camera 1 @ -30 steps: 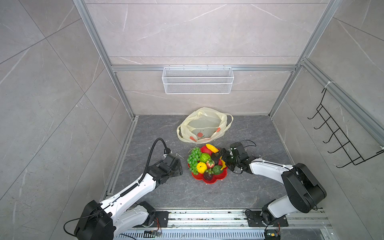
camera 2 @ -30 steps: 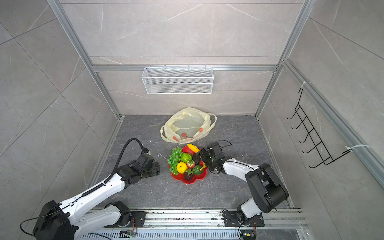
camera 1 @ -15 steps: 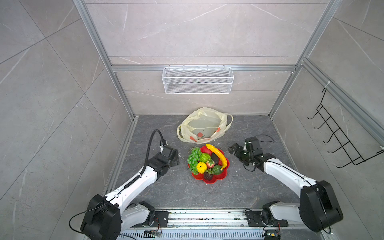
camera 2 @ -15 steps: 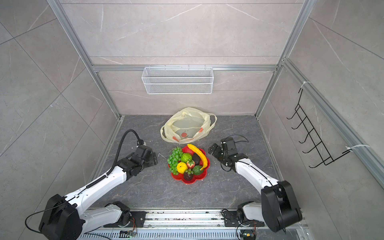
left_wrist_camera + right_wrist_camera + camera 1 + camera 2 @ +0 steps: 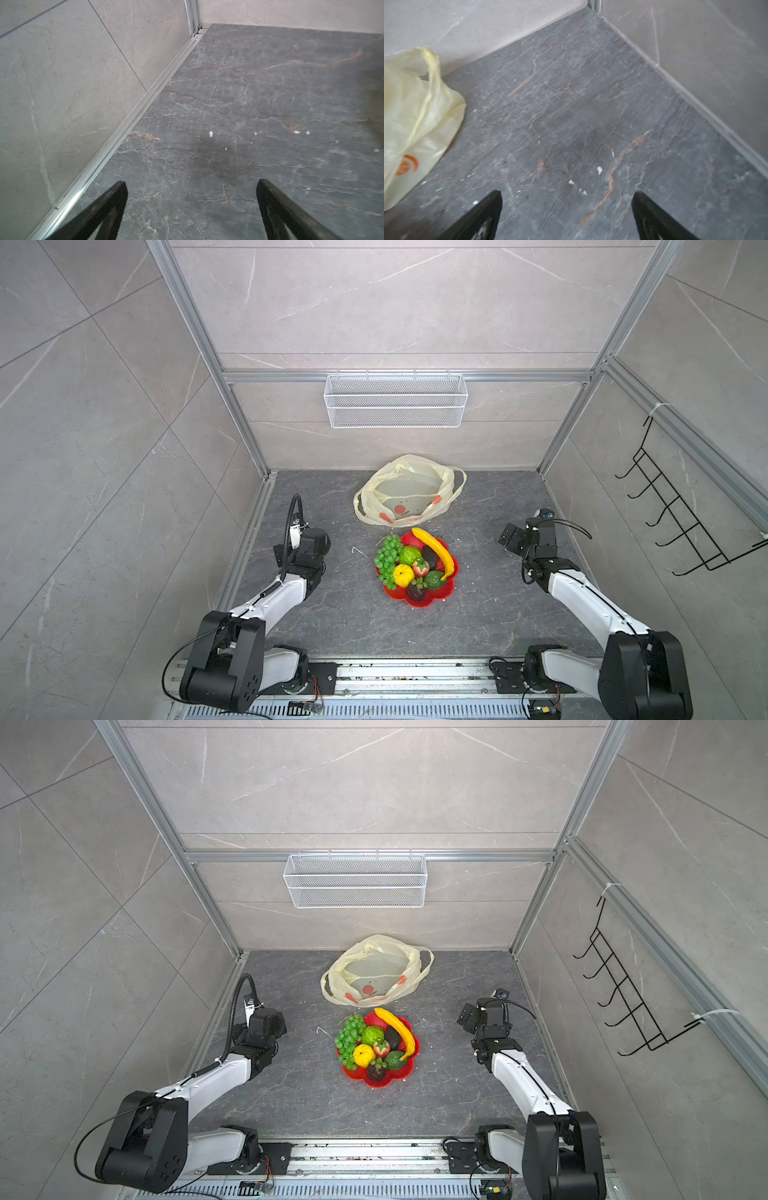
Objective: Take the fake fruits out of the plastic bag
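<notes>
Both arms are parked wide. The left gripper point(image 5: 191, 181) hangs near the tabletop's point(image 5: 332, 614) left edge, jaws spread with nothing between them. The right gripper point(image 5: 566, 192) is near the right edge, also spread and empty.

The plastic bag point(image 5: 409, 489) lies slack at the middle of the back edge. It looks empty to me, but I can't see into its front folds.

The fruits are heaped on the red flower-shaped plate point(image 5: 428, 601) mid-tabletop, just in front of the bag: grape bunch point(image 5: 386, 558), banana point(image 5: 436, 553), yellow citrus point(image 5: 402, 574), strawberry point(image 5: 420, 567), bumpy green fruit point(image 5: 410, 554) and a dark brown piece point(image 5: 414, 592).

Risks as I judge them:
- The banana rides on top and overhangs the rim toward the bag, and the grapes spill over the left rim, so a careless sweep inward could tip either off.
- The bag is flimsy, so a finger could snag a handle and drag it into the plate.
- I might call it done with a piece hidden in the folds.
</notes>
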Controlling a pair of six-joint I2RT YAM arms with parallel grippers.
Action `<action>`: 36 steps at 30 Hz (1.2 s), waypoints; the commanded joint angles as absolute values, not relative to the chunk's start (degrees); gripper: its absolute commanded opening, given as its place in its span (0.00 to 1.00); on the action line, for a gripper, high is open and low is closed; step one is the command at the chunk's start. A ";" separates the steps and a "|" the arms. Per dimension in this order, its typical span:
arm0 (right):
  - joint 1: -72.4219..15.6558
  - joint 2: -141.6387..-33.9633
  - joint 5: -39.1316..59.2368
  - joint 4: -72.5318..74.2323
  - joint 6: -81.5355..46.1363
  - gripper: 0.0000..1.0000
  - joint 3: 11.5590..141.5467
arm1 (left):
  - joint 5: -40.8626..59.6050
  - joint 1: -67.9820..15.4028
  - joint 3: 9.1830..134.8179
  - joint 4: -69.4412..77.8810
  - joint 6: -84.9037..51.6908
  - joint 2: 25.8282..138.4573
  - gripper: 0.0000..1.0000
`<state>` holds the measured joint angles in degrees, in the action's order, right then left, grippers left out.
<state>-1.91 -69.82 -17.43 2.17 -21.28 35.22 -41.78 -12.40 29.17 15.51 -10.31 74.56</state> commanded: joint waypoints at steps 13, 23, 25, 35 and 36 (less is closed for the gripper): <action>-2.20 -81.52 -11.22 44.56 -5.73 1.00 21.39 | -19.14 -2.29 17.35 59.85 0.61 88.17 1.00; -3.40 -86.48 -9.90 52.47 -3.40 1.00 19.51 | -17.66 -1.58 19.03 52.39 -0.93 86.15 1.00; -4.20 -86.57 -11.56 52.55 -3.21 1.00 19.51 | -17.77 -1.66 19.05 52.50 -0.86 86.23 1.00; -4.26 -86.46 -11.60 52.38 -3.33 1.00 19.51 | -17.75 -1.59 19.07 52.42 -0.97 86.22 1.00; -4.22 -86.48 -11.60 52.38 -3.22 1.00 19.50 | -17.75 -1.58 19.07 52.39 -0.87 86.22 1.00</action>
<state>-4.01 -86.11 -10.72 50.50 -4.23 20.14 -18.85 -1.87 18.22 49.34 -1.04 86.61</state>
